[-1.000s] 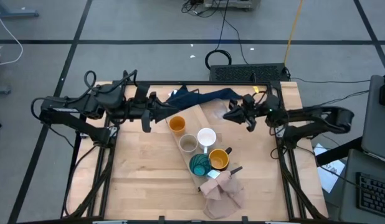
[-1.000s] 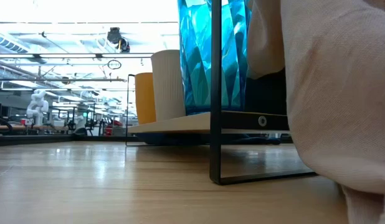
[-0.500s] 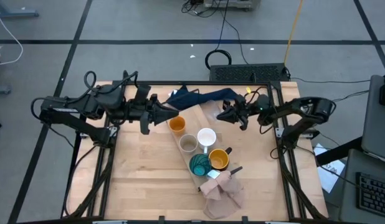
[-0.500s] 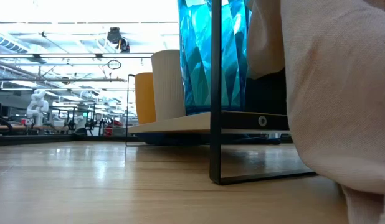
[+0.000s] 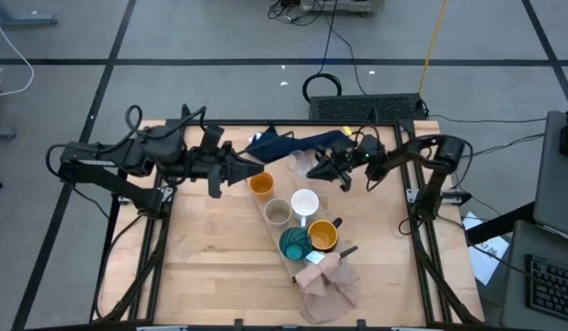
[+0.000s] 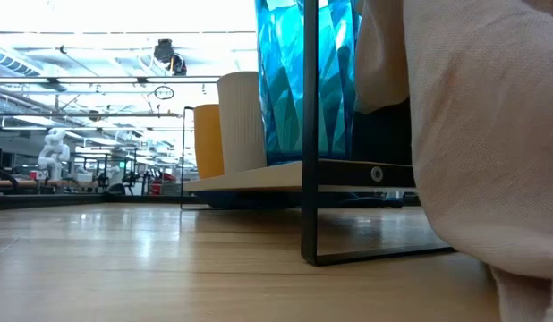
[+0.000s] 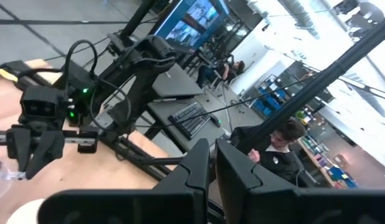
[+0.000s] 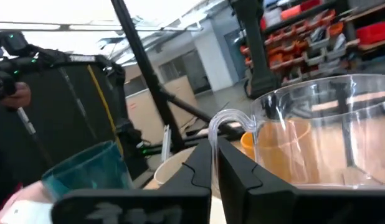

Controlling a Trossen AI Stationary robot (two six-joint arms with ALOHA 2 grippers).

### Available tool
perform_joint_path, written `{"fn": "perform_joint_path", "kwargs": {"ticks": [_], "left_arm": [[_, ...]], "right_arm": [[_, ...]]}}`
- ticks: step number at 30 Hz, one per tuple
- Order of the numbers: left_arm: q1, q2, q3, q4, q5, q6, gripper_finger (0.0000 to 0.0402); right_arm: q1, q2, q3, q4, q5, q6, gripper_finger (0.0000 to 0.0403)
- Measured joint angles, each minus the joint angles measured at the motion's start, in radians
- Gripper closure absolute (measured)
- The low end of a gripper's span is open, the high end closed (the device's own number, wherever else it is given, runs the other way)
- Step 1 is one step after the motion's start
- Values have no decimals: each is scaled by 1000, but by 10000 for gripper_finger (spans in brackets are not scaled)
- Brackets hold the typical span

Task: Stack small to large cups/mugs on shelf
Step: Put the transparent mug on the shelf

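Note:
The pale wood shelf (image 5: pixel 268 198) lies slantwise across the table. On it stand the orange cup (image 5: pixel 261 184), beige-grey cup (image 5: pixel 278 213), white mug (image 5: pixel 305 202), teal cup (image 5: pixel 294 244) and mustard mug (image 5: pixel 323 235). My right gripper (image 5: pixel 323 169) is shut on the clear glass mug (image 8: pixel 317 130), at the far end of the shelf. My left gripper (image 5: pixel 240 172) hangs shut beside the orange cup, above it and holding nothing. My right gripper pinches the glass mug's thin curved handle (image 8: pixel 225 122) between its two fingertips. The fingers come about level from the table's right side. The mug stays upright beyond the fingertips. Whether its base rests on anything does not show.
A dark blue cloth (image 5: pixel 293 142) lies along the far edge behind both grippers. A pinkish-beige cloth (image 5: pixel 330 285) is heaped at the shelf's near end and fills the right of the low view (image 6: pixel 482 134). A person sits beyond the table (image 7: pixel 280 146).
My right gripper has moved toward the table's left and downward, closer to the orange cup and the shelf's far end, carrying the glass mug along upright. It has stayed shut. The cups on the shelf have not moved.

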Motion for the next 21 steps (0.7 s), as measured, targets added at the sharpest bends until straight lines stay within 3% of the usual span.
{"fn": "perform_joint_path", "kwargs": {"ticks": [9,21], "left_arm": [[0,0,0,-28,-5,-19,376],[20,0,0,-77,-85,1,376]], "right_arm": [[-12,72,66,1,-44,-53,403],[-32,183,146,1,-103,-20,403]]}}
